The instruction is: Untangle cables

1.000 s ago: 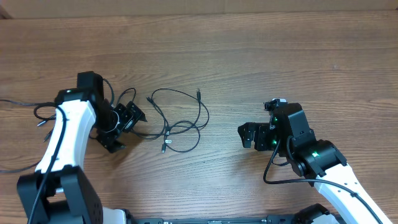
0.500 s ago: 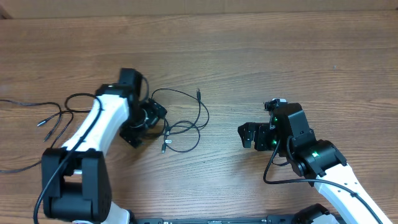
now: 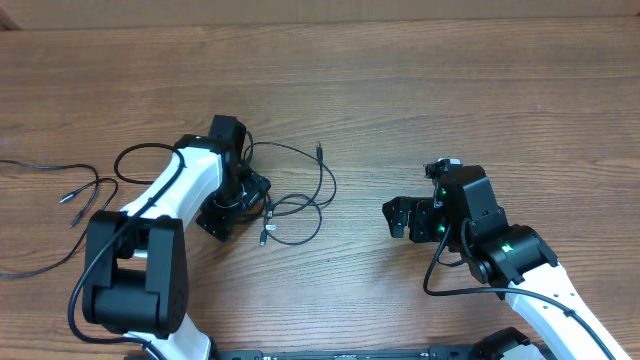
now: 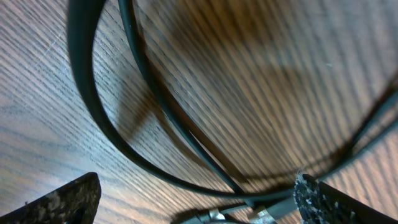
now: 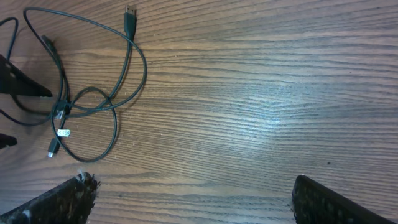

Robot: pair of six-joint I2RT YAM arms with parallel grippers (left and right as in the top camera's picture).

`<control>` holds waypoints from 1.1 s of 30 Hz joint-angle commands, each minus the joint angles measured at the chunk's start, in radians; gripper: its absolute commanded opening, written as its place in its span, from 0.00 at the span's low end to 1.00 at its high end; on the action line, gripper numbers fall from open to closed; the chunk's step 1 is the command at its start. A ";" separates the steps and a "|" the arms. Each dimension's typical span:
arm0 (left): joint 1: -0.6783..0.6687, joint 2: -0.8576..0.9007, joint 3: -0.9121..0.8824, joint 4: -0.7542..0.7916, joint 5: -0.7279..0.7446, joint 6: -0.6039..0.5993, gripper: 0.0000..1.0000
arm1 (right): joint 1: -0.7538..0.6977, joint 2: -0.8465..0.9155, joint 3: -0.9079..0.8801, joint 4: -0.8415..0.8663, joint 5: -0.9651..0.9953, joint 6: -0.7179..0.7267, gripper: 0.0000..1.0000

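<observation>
left gripper (image 3: 242, 205) moved onto cables (image 3: 296, 203), loose loops — top plug pointing away

Overhead cam: fixed, looks straight down on table (image 3: 400, 80), far enough back to take in the whole work area. L wrist cam: v. close to the wood, facing down, frame filled by a few strands of the cables (image 4: 81, 31). R wrist cam: further off, angled across the table, same cables at its top left. The cable tangle is shared by all 3 views.
</observation>
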State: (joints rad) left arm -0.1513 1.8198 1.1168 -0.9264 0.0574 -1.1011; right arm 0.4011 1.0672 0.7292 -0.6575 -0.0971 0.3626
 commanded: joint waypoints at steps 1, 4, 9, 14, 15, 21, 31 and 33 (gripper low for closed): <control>-0.015 0.046 -0.009 0.001 -0.032 -0.023 1.00 | 0.003 -0.003 0.003 0.004 0.006 -0.003 0.99; -0.015 0.074 -0.009 0.010 -0.031 -0.030 1.00 | 0.003 -0.003 0.003 0.003 0.006 -0.003 0.98; -0.015 0.102 -0.009 0.016 -0.023 -0.029 0.95 | 0.003 -0.003 0.003 0.000 0.006 -0.003 0.98; -0.015 0.105 -0.009 0.016 -0.023 -0.029 0.70 | 0.003 -0.003 0.003 0.001 0.006 -0.003 0.98; -0.015 0.105 -0.009 0.016 -0.023 -0.029 0.64 | 0.003 -0.003 0.003 0.000 0.006 -0.003 0.98; -0.015 0.105 -0.009 0.016 -0.023 -0.029 0.37 | 0.003 -0.003 0.003 0.000 0.006 -0.003 0.98; -0.010 0.104 -0.009 0.015 -0.024 -0.028 0.04 | 0.003 -0.003 0.003 0.000 0.006 -0.003 0.98; -0.005 0.102 -0.009 0.014 -0.024 -0.020 0.04 | 0.003 -0.003 0.003 0.000 0.006 -0.003 0.98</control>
State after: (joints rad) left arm -0.1574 1.8790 1.1259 -0.9070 0.0696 -1.1271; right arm 0.4011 1.0672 0.7292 -0.6590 -0.0967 0.3618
